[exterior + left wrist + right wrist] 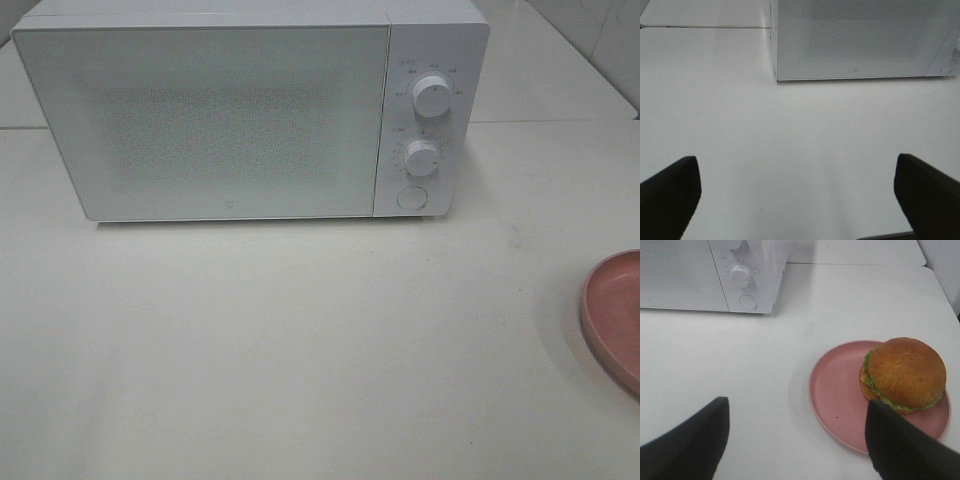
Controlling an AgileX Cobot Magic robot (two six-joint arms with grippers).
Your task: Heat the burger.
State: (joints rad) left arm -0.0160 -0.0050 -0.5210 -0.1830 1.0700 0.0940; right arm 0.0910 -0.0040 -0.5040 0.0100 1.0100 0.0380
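Burger (904, 372) sits on pink plate (835, 395); microwave (220, 110) door closed. My left pincer (797, 192) and right pincer (797, 440) both gape, empty.

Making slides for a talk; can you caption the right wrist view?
Open right gripper above the table, burger on pink plate, closed microwave beyond.

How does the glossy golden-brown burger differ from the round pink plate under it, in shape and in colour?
The burger is tall and domed; the round pink plate is flat and low, with a shallow rim. The burger is golden-brown with green lettuce at its edge; the plate is plain pink. The burger covers only one side of the plate, which is the wider of the two. Both are round, and the plate lies on the white table.
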